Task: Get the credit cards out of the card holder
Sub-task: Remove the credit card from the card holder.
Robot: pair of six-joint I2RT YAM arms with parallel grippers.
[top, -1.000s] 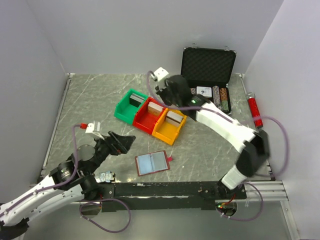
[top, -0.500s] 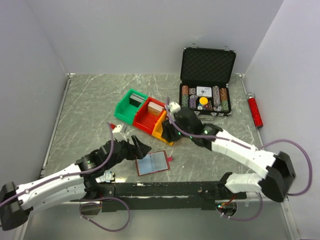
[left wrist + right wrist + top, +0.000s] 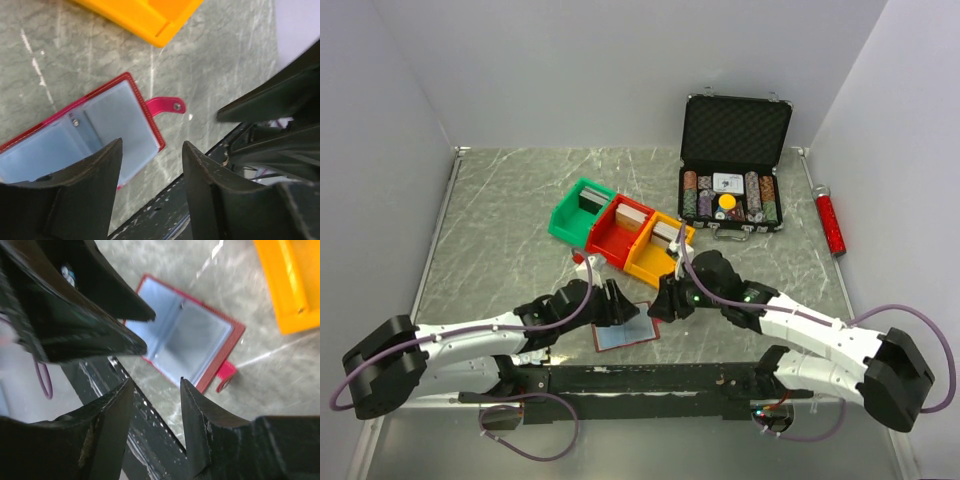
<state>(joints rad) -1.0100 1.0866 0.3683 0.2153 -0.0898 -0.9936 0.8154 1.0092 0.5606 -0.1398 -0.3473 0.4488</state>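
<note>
The card holder (image 3: pixel 628 332) lies open and flat on the table near the front edge, its red strap tab (image 3: pixel 168 105) pointing right. Pale blue-grey credit cards (image 3: pixel 122 117) sit in its sleeves and also show in the right wrist view as credit cards (image 3: pixel 200 337). My left gripper (image 3: pixel 618 304) hangs over the holder's left half, open, with nothing between its fingers (image 3: pixel 95 175). My right gripper (image 3: pixel 662 302) hovers over the holder's right edge, open and empty too. In the right wrist view, the card holder (image 3: pixel 235 337) lies beyond the right gripper (image 3: pixel 156 381), partly behind the left fingers (image 3: pixel 100 320).
Green bin (image 3: pixel 578 211), red bin (image 3: pixel 617 231) and orange bin (image 3: pixel 658 250) stand in a row behind the holder, each with a card deck. An open black chip case (image 3: pixel 732 170) is at the back right, a red tube (image 3: pixel 828 221) by the right wall. A black rail (image 3: pixel 650 378) runs along the near edge.
Both arms have swung in over the card holder, left from the near left and right from the bins. The left jaws have narrowed; the right jaws have widened.
</note>
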